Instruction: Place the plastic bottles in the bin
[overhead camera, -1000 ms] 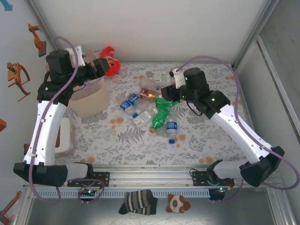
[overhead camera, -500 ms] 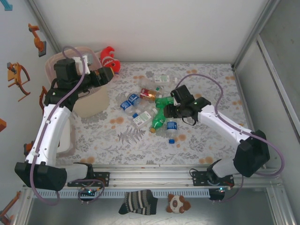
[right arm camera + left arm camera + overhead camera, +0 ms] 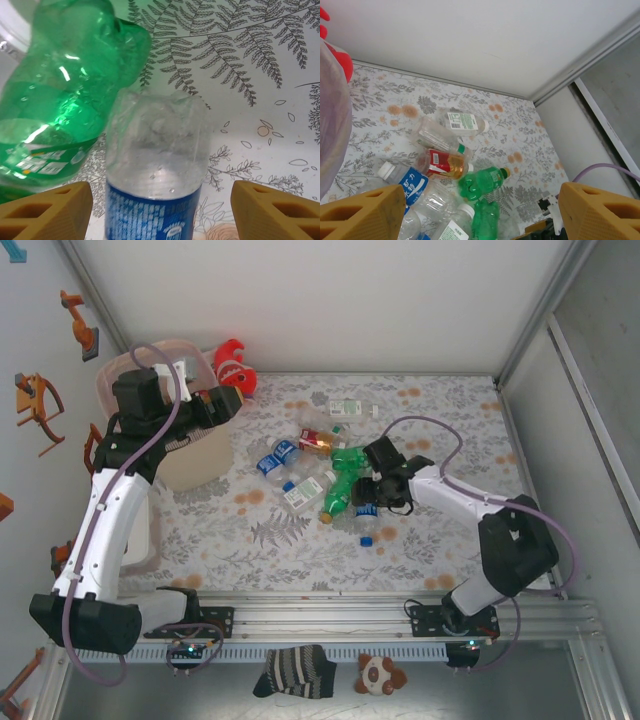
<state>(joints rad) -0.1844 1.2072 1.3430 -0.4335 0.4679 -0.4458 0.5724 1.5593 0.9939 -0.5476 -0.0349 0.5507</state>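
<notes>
Two crushed green plastic bottles (image 3: 348,460) lie mid-tabletop (image 3: 450,540). One clear blue-labelled bottle (image 3: 156,165) sits untouched between my right gripper's (image 3: 160,185) wide jaws. My left gripper's (image 3: 482,186) jaws gape empty beside one pale-pink bin (image 3: 190,460).

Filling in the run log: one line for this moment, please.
left gripper: open, by bin | right gripper: open, astride blue-label bottle | bottles: on table

Crushed plastic bottles (image 3: 345,462), clr/blue, grn & red-label, lie clustered near, R of upright pale-pink bin (image 3: 192,468)
</notes>
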